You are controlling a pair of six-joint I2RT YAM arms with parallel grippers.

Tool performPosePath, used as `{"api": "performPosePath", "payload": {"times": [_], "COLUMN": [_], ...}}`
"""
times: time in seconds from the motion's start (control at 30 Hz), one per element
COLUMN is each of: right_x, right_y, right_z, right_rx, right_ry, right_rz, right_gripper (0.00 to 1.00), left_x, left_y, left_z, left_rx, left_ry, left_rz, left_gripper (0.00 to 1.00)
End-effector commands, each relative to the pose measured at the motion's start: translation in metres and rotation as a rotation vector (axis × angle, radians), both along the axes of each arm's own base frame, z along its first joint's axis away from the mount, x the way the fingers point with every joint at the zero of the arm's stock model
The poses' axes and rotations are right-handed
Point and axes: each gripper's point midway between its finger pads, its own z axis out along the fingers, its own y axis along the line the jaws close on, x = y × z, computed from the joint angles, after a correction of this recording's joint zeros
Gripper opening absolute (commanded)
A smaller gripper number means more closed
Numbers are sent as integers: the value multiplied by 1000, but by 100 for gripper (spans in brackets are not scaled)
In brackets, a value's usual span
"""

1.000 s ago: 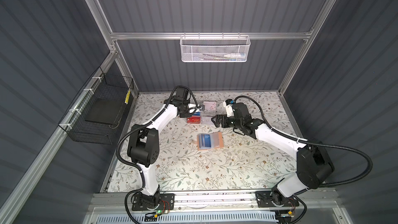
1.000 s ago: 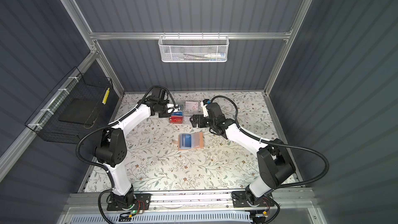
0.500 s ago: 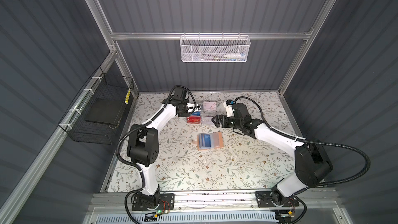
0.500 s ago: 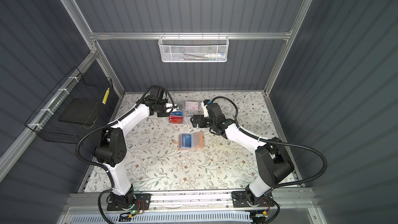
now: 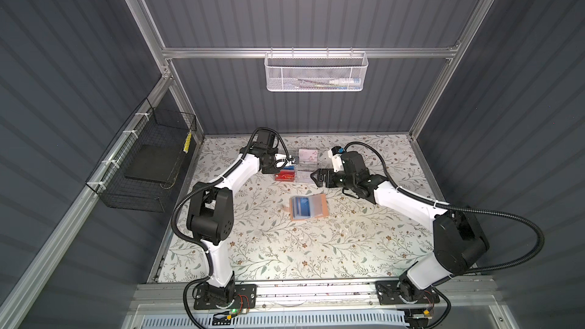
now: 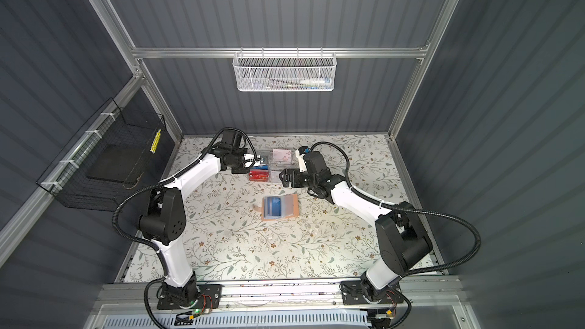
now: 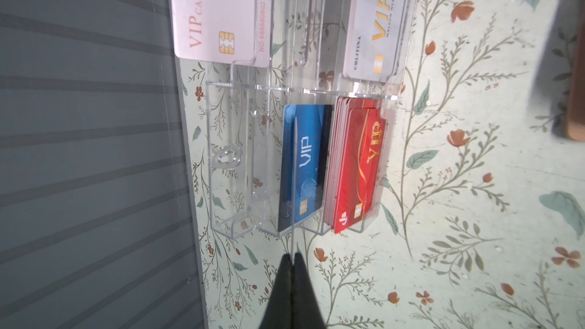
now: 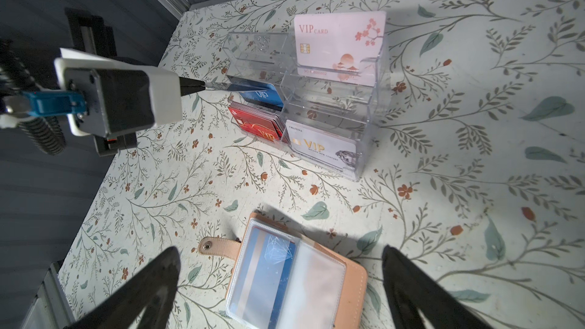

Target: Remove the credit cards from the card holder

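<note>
Left gripper point(image 7: 292, 257): I saw it pressed together on the held card point(image 7: 293, 185), which showed only as a thin edge in the left wrist view.
Held card: it reached from the fingertips over a compartment of the clear box point(image 7: 228, 153), just above a blue VIP card point(image 7: 311, 159) lying there. I could not tell whether the two touched.
Clear box: it stood toward the back of the table point(image 5: 269, 248). A red stack point(image 7: 357, 169) sat in the compartment beside the blue one, and a pink card point(image 7: 215, 11) and a white card point(image 7: 373, 17) with gold lettering sat in the other half.
Right gripper point(image 5: 317, 177): its jaws were spread wide, gripping nothing. It hung near the front corner of the clear box.
Card holder point(image 5: 308, 207): it lay open in the middle of the table, apart from the box, sleeve pages up. I saw a sleeved blue card point(image 8: 269, 267) in the top page.
</note>
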Motion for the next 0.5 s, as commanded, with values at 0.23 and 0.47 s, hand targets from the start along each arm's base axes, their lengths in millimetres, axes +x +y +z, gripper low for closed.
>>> {"api": "performPosePath", "payload": {"times": [0.23, 0.47], "right_x": [0, -1], "right_y": [-1, 0], "right_z": [-6, -7], "right_rx": [2, 5], "right_ry": [16, 19], "right_rz": [-4, -1], "right_gripper": [99, 99], "left_x": [-12, -11], "left_y": [-5, -5], "left_z": [-21, -31], "left_rx": [102, 110], "left_ry": [34, 51], "left_rz": [-140, -135], "left_gripper": [0, 0]}}
